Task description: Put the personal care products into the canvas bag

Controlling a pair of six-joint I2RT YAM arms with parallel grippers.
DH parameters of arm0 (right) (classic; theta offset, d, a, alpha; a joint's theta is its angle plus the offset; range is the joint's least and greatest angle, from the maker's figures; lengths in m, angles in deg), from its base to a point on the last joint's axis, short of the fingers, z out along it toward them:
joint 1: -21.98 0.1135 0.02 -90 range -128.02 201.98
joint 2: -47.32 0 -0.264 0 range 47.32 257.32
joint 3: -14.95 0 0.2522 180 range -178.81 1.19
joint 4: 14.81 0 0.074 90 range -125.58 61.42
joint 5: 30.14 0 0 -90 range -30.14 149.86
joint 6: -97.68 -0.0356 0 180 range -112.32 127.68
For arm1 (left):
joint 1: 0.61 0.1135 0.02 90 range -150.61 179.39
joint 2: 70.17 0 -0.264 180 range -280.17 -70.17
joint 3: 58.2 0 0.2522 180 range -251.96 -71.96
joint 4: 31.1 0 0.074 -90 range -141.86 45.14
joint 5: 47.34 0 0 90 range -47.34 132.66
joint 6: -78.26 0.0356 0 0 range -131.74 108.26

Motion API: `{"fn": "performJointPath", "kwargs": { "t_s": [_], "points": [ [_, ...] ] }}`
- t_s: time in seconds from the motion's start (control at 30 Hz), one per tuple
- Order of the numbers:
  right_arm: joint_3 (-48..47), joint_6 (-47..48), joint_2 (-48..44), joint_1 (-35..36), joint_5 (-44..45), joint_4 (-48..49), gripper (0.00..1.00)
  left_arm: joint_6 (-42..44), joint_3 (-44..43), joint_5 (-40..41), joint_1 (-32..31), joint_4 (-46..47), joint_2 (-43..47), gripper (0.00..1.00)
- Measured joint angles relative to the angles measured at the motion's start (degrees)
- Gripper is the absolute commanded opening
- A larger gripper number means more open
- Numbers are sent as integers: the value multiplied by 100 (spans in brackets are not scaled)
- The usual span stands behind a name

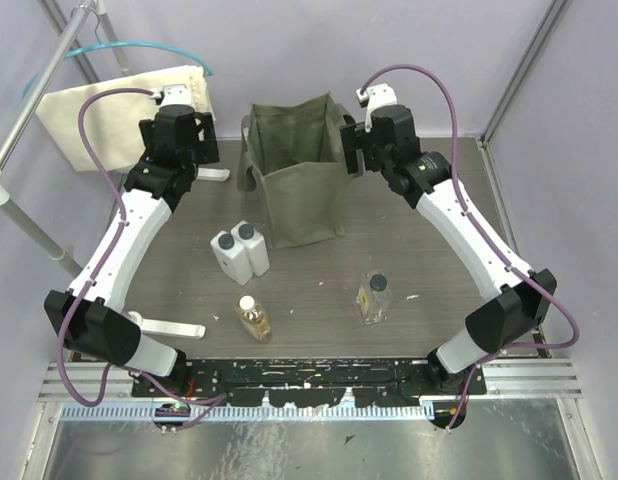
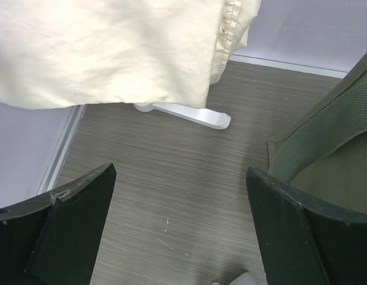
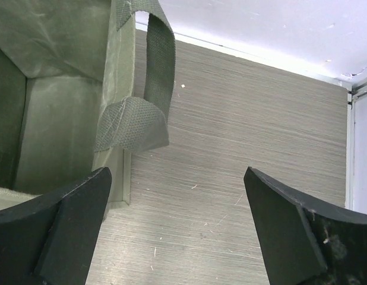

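The olive-green canvas bag stands open at the back middle of the table. Two white bottles with dark caps stand side by side in front of its left corner. A clear amber bottle with a white cap and one with a dark cap stand nearer the front. My left gripper is open and empty, left of the bag; the bag's side shows in its wrist view. My right gripper is open and empty at the bag's right side, beside a handle.
A cream cloth hangs on a teal hanger from a rack at the back left, and shows in the left wrist view. White rack feet rest on the table. A metal frame post stands at the back right.
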Motion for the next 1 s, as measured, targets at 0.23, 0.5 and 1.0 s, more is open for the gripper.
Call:
{"fn": "performJointPath", "kwargs": {
  "t_s": [0.23, 0.5, 1.0],
  "points": [
    [-450, -125, -37, 0, 7, -332, 100, 31, -20, -586, 0, -7, 42, 98],
    [-520, -212, -439, 0, 131, -636, 100, 98, -1432, -2061, 0, -699, -479, 98],
    [-1287, -1335, -518, 109, -81, -3716, 100, -688, -3672, -3414, -13, -3040, -1915, 96]
  ]
}}
